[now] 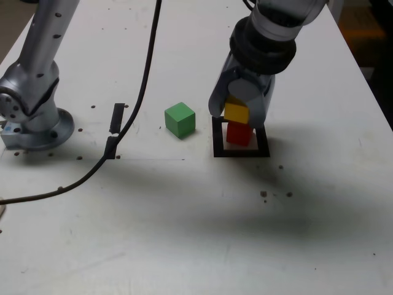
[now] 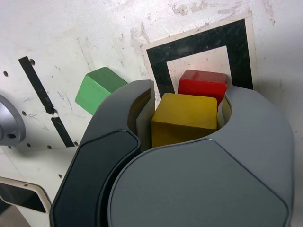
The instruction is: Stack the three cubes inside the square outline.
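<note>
My gripper (image 1: pixel 238 117) (image 2: pixel 189 97) is shut on the yellow cube (image 1: pixel 236 113) (image 2: pixel 184 118), one finger on each side of it. The yellow cube sits directly over the red cube (image 1: pixel 239 134) (image 2: pixel 202 82) and looks to be touching its top, shifted slightly toward the exterior view's left. The red cube stands inside the square outline (image 1: pixel 241 152) (image 2: pixel 199 40) of black tape. Alone on the white table lies the green cube (image 1: pixel 180 119) (image 2: pixel 99 87), to the exterior view's left of the outline.
The arm's grey base (image 1: pixel 34 117) stands at the exterior view's far left. A black cable (image 1: pixel 141 92) runs across the table past two short black tape strips (image 1: pixel 118 117) (image 2: pixel 38 85). The table's edge (image 1: pixel 374 92) slants down the exterior view's right.
</note>
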